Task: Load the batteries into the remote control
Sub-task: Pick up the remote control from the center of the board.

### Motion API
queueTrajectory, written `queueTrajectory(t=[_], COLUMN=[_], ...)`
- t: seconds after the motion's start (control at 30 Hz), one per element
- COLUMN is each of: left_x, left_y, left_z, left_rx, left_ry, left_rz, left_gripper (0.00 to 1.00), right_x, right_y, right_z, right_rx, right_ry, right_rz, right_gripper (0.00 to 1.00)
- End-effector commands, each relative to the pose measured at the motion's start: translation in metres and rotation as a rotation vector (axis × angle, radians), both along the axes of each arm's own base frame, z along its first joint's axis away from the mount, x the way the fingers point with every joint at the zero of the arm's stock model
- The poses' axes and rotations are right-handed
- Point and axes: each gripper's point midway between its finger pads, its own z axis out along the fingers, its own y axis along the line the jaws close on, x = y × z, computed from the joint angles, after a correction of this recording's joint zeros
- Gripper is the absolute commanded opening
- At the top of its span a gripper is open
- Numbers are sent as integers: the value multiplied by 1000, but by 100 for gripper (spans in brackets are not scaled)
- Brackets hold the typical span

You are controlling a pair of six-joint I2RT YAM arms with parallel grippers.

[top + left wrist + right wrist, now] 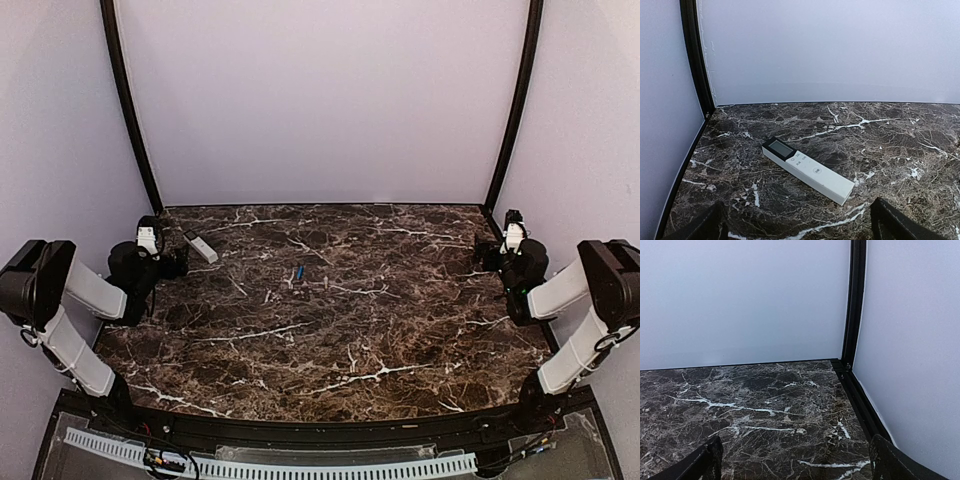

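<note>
The white remote control (201,247) lies flat on the dark marble table at the far left, its dark window end toward the back wall. In the left wrist view the remote control (807,170) lies button face up just ahead of my open left gripper (797,227), fingertips (707,225) wide apart and empty. A small blue battery (298,272) lies on the marble near the table's middle. My left gripper (180,258) sits close beside the remote. My right gripper (490,255) is open and empty at the far right; it shows wide open over bare marble in the right wrist view (792,465).
White walls enclose the marble table (330,330), with black corner posts at the back left (130,110) and back right (510,110). A black rail (860,400) runs along the table's right edge near my right gripper.
</note>
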Motion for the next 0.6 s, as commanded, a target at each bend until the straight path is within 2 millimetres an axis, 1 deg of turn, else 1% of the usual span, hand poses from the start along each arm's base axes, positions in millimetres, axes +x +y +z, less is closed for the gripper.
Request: queueTrajectory(t=[0.0, 0.07, 0.13, 0.17, 0.2, 0.27, 0.3, 0.33, 0.37, 0.4, 0.43, 0.47, 0.5, 0.53, 0.57], left_x=[1, 1, 1, 2, 1, 2, 3, 0, -2, -7, -8, -13, -11, -10, -12], left_y=[0, 0, 0, 0, 0, 4, 19, 29, 50, 60, 78, 83, 91, 89, 87], left_z=[10, 11, 10, 11, 11, 10, 13, 16, 20, 20, 41, 30, 58, 61, 72], left_rx=[9, 9, 9, 9, 10, 11, 12, -15, -18, -47, -70, -55, -100, -110, -189], left_ry=[-33, -34, -33, -34, -34, -31, -28, -19, -12, 18, -21, 63, 11, 68, 50], left_rz=[-7, -7, -7, -8, -7, 15, 101, 167, 294, 363, 475, 518, 584, 594, 619], left_gripper=[99, 99, 99, 99, 99, 99, 99, 99, 99, 99, 98, 96, 96, 94, 93], right_x=[1, -1, -4, -6, -8, -11, -12, -12, -15, -17, -20, -23, -26, -28, -31], right_y=[1, 3, 5, 5, 6, 5, 4, 4, 7, 15, 20, 23, 24, 24, 25], right_z=[12, 16, 23, 27, 36, 43, 43, 49, 49, 54, 57, 61, 64, 70, 71], right_rx=[-9, -14, -21, -25, -27, 2, 36, 83, 114, 111, 117, 136, 155, 175, 200], right_ry=[-47, -58, -67, -66, -72, -51, -17, 0, 30, 46, 60, 65, 74, 81, 102], right_rz=[-1, 6, 3, -2, -8, -18, -26, -31, -14, 25, 42, 52, 53, 50, 44], right_gripper=[99, 99, 99, 99, 99, 99, 99, 99, 99, 99, 99, 99, 99, 99, 99])
